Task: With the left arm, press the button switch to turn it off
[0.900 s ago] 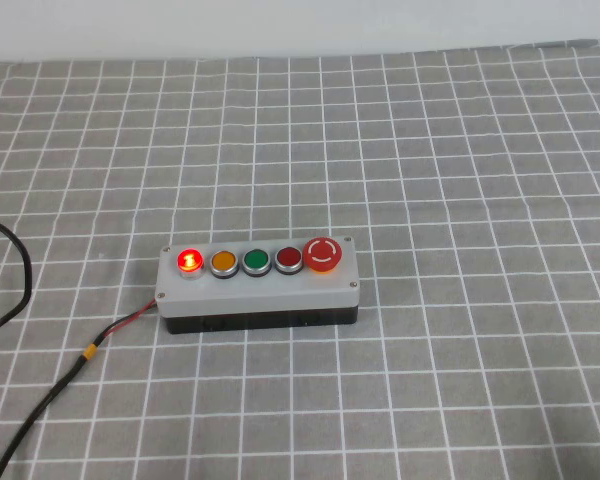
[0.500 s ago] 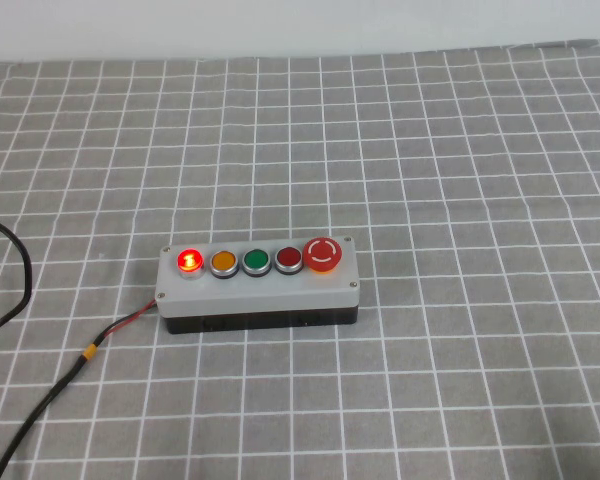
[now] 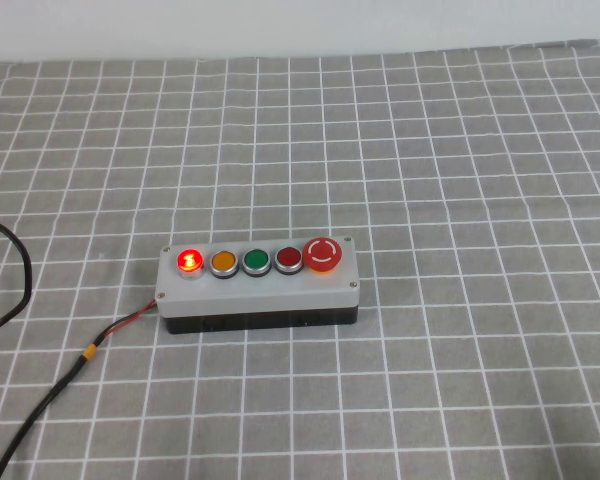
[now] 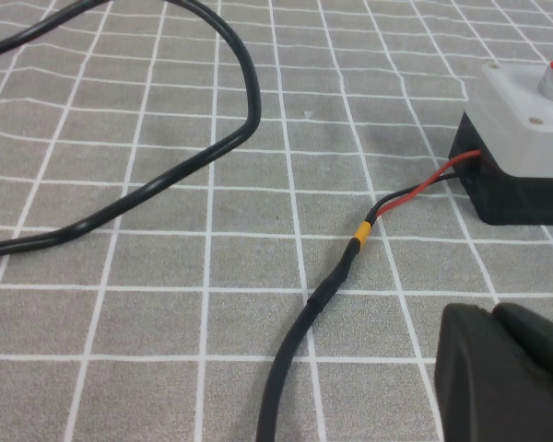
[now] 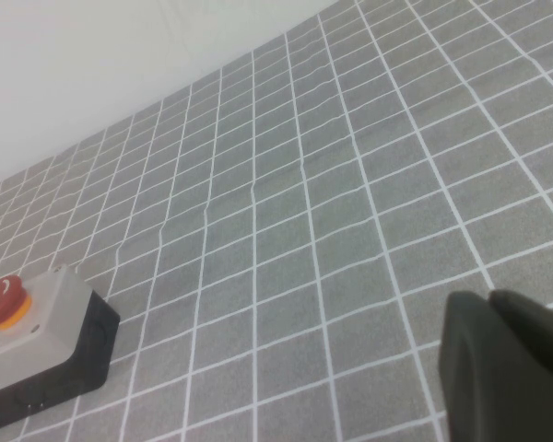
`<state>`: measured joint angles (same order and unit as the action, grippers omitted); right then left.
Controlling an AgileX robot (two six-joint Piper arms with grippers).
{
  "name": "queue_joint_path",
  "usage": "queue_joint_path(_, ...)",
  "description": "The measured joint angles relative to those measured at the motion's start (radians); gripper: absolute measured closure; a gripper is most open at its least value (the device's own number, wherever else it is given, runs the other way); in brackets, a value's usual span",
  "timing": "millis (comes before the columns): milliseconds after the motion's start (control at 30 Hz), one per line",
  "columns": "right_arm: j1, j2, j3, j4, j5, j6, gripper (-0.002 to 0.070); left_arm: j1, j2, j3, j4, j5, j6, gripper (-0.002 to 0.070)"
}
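Button switch: the small bright red button switch (image 3: 189, 261) is at the left end of the row on the grey box (image 3: 257, 280). Its light is on, so the job is not done yet.

Other buttons: next to it sit an orange button (image 3: 223, 263), a green button (image 3: 256, 262), a dark red button (image 3: 288, 260) and a big red mushroom button (image 3: 322, 253). None of these should be pushed.

Box: it sits on the grey checked cloth (image 3: 460, 150), near the middle of the table. A red and black wire (image 4: 424, 187) comes out of its left side.

Left gripper: the left gripper (image 4: 502, 373) shows only as a black lump at the edge of its own camera view. It is low over the cloth, on the left side of the box and well apart from it. I cannot tell if its jaws are open or closed.

Right gripper: the right gripper (image 5: 507, 368) is also just a black lump, off to the right side of the box and away from it. I cannot tell how its jaws are set either. It looks parked.

How to do it well: I think the left arm should lift up, go over the wire and the black cable (image 4: 166, 175), and stop right above the glowing button. Then push straight down with the tip, gently, in the middle of the button. Stay clear of the orange one beside it. Look for the light going out.

What could go wrong: the cable could snag, or a crooked push could slide the box.
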<state>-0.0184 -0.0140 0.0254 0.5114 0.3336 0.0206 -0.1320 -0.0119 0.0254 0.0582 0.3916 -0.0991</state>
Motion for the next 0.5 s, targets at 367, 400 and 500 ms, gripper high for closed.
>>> queue_joint_path(367,0.000,0.000,0.000,0.000,0.000,0.000,0.0694,0.000,0.000,0.000,0.000,-0.063,0.000,0.0678)
queue_joint_path(400,0.000,0.000,0.000,0.000,0.000,0.000,0.0694,0.000,0.000,0.000,-0.002,-0.094,0.000,0.0678)
queue_joint_path(500,0.000,0.000,0.000,0.000,0.000,0.000,0.0694,0.000,0.000,0.000,-0.002,-0.214,0.000,0.0678)
